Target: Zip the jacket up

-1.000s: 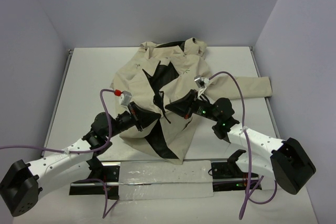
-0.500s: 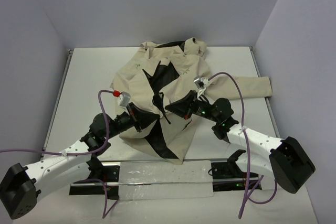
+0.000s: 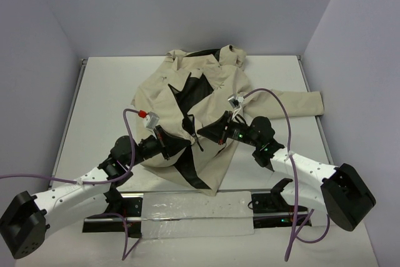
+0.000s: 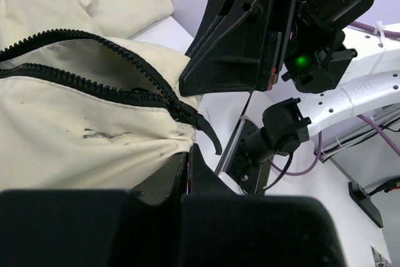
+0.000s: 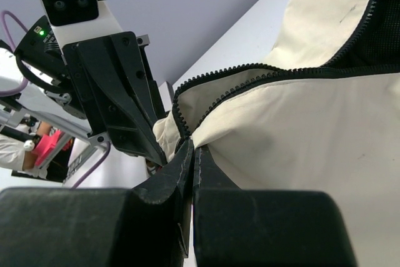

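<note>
We see the beige jacket [image 3: 164, 85] lying spread out on the white counter [image 3: 100, 104], in the middle and toward the back. Its front is open and the black inside shows. Our left fingers [image 3: 177, 142] are pinched tight on the cloth just beside the low end of the zipper [image 4: 144, 97], and our right fingers [image 3: 210, 130] are pinched tight on the jacket's toothed edge, facing the left ones from just beside them.
</note>
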You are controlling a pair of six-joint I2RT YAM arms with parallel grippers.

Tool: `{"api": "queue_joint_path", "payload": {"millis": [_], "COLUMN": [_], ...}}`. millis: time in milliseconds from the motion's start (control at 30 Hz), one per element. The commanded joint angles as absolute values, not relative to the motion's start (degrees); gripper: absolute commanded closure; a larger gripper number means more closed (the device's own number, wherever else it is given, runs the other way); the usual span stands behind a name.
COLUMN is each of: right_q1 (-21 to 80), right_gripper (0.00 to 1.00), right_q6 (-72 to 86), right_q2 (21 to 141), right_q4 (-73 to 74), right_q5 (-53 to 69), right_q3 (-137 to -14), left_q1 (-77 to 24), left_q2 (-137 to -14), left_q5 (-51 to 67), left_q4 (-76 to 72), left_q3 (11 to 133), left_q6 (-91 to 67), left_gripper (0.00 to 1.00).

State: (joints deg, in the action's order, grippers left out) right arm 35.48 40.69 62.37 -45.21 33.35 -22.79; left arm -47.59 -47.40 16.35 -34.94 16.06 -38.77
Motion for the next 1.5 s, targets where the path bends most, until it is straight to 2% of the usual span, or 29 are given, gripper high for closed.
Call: {"api": "queue_joint_path", "payload": {"millis": [0, 833, 1467], "right_q1": [34.80, 34.80, 34.80], "right_gripper": [1.00, 1.00, 1.00], "right_q6": [38.76, 37.62, 37.42], "right_q2": [60.87, 60.12, 53.96], "right_q4": [-49.36, -47.89, -42.83], "right_q5": [25.79, 24.09, 23.32], "right_q3": [-23.63, -22.23, -23.35], "left_q1": [-49.27, -51.33, -51.33], "left_q2": [-46.65, -49.47, -53.73], "left_q5": [22.32, 20.31, 15.85], "left_q4": [-34.98, -35.43, -34.69], "left_q3": [15.24, 16.16, 19.66], "left_q6": [-40.36, -42.45, -40.14], "left_gripper": [1.00, 1.00, 1.00]}}
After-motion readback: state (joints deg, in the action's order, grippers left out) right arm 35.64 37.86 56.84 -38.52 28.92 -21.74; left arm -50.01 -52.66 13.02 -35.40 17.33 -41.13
